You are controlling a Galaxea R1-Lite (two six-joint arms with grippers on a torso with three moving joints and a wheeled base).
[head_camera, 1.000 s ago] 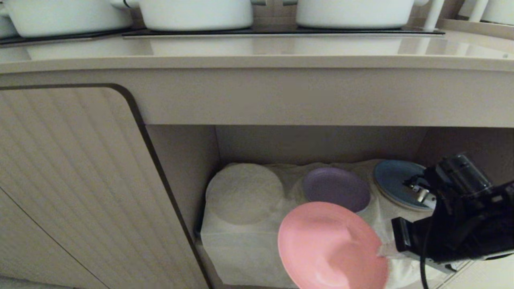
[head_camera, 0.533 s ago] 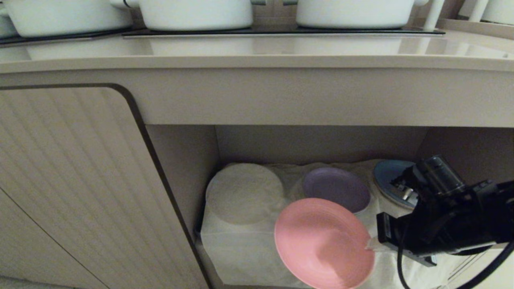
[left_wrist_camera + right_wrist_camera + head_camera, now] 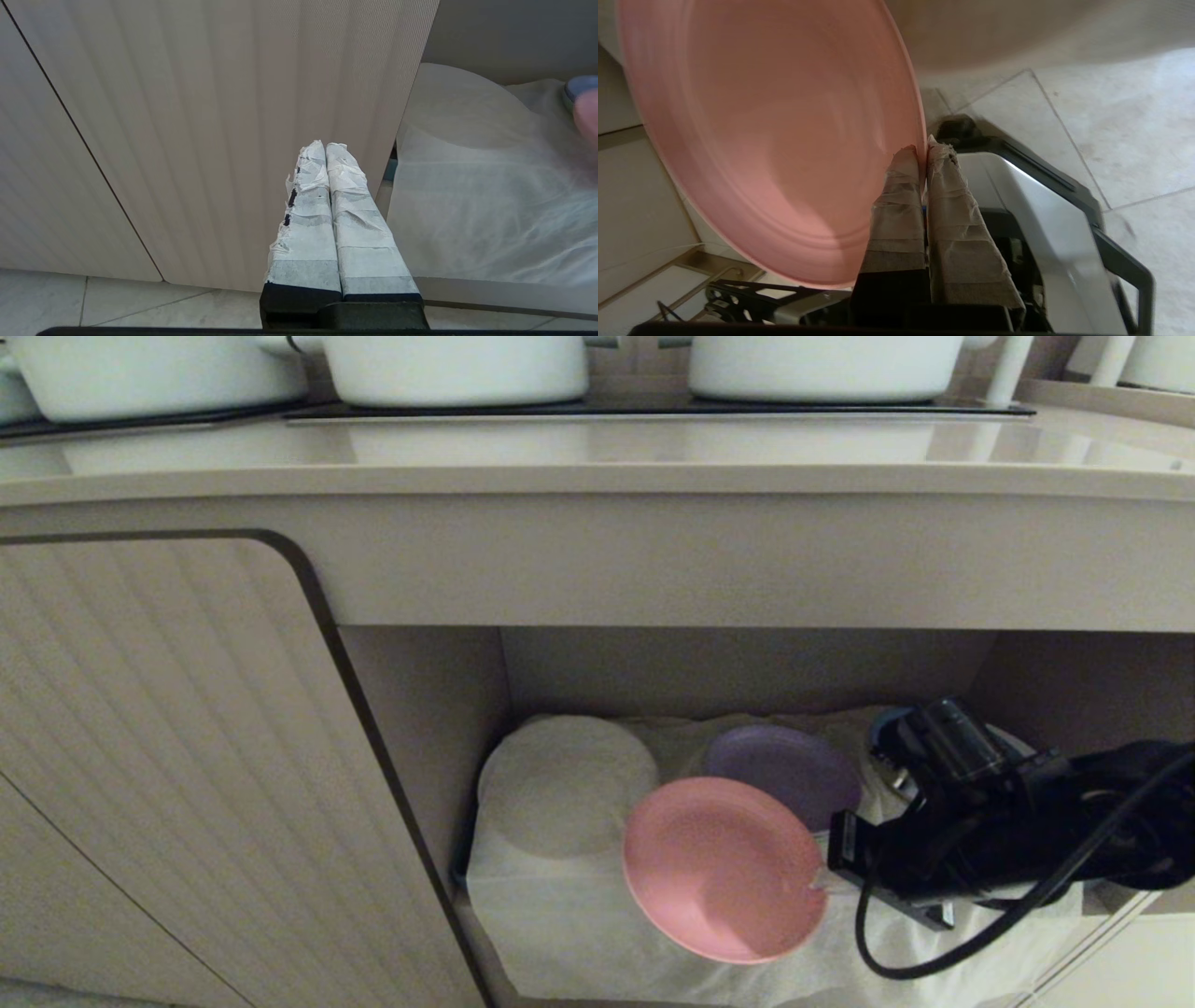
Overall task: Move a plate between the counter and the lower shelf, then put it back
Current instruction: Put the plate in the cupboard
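Observation:
The pink plate (image 3: 719,868) hangs tilted over the front of the lower shelf (image 3: 560,915), whose board is draped in white cloth. My right gripper (image 3: 822,882) is shut on the plate's right rim, reaching in from the right. In the right wrist view the plate (image 3: 770,140) fills the left half of the frame, its edge pinched between the taped fingers (image 3: 896,196) of the right gripper (image 3: 923,149). The beige counter (image 3: 597,467) runs above the recess. My left gripper (image 3: 325,145) is shut and empty, parked in front of the ribbed cabinet door (image 3: 210,140).
On the shelf lie a cloth-covered white plate (image 3: 568,784), a purple plate (image 3: 784,773) and a blue plate (image 3: 887,728), mostly hidden behind my right arm. White pots (image 3: 457,369) stand on the black hob. The ribbed door (image 3: 168,756) closes off the left.
My right gripper has carried the pink plate down and leftward, further into the shelf recess. The plate looks flatter now. The left arm has not moved.

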